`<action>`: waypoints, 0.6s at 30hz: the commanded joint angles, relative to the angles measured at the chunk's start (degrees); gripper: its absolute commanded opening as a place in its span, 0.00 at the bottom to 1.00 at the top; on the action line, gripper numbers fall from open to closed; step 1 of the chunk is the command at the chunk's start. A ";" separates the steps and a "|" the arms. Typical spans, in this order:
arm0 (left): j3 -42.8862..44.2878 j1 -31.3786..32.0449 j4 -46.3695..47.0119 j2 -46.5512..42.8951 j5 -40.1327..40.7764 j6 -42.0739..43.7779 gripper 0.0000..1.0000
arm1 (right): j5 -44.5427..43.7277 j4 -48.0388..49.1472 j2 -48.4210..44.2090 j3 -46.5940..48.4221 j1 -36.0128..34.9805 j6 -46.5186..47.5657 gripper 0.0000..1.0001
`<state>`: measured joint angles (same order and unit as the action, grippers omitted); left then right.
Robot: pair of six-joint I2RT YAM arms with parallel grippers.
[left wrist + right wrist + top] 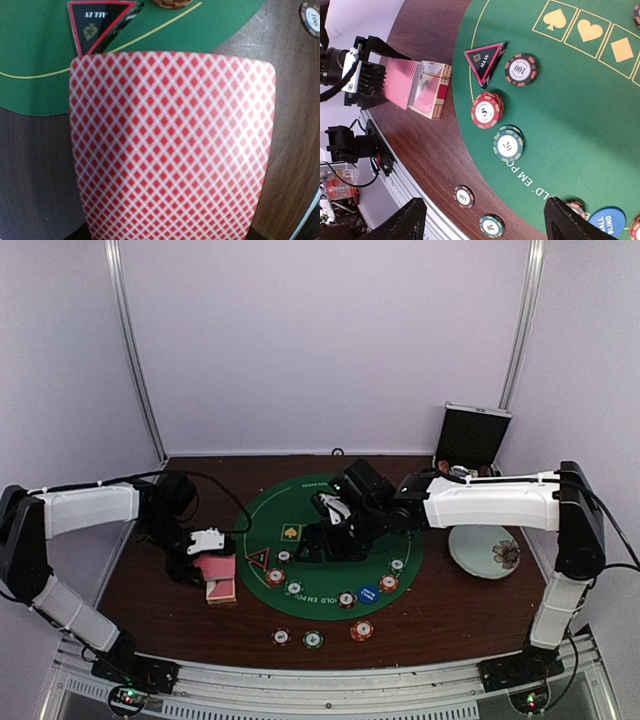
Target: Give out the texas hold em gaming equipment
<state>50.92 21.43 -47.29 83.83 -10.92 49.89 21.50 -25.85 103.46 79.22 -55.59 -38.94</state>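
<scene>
A deck of red-checked playing cards (pixel 170 150) fills the left wrist view, and my left gripper (pixel 200 552) is shut on it, just above the card box (pixel 432 90) on the wood left of the mat. My right gripper (pixel 485 217) hangs open and empty over the middle of the green poker mat (pixel 400 535). Below it lie a red 5 chip stack (pixel 486 109), a green 20 stack (pixel 508 143) and a dark 100 chip (pixel 521 69). A blue small blind disc (pixel 368 593) sits at the mat's near edge. Three chips (pixel 313 639) lie on the wood in front.
A black-and-red ALL IN triangle (pixel 485 60) rests on the mat's left edge. The floral plate (pixel 485 552) is on the right, and the open black case (pixel 470 440) stands at the back right. The table's front rail (pixel 320 680) is close in front of the loose chips.
</scene>
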 commanded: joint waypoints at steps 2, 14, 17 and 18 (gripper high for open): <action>5.71 -0.16 -5.30 -2.29 -5.19 -2.73 0.00 | 6.70 8.84 2.55 -0.01 1.37 -4.24 0.85; 10.32 0.78 -7.99 -2.23 -6.08 -4.71 0.00 | 21.32 34.15 13.14 3.87 2.06 -20.04 0.84; 11.14 1.14 -8.28 -2.10 -5.86 -4.89 0.00 | 22.18 38.35 15.01 4.12 2.02 -23.14 0.83; 11.33 1.30 -8.20 -2.04 -5.80 -4.91 0.00 | 22.45 39.80 15.63 4.21 2.06 -24.08 0.83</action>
<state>59.70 22.02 -55.11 82.59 -15.11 45.91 40.29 3.22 117.45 81.49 -53.84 -56.60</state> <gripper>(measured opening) 0.670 0.837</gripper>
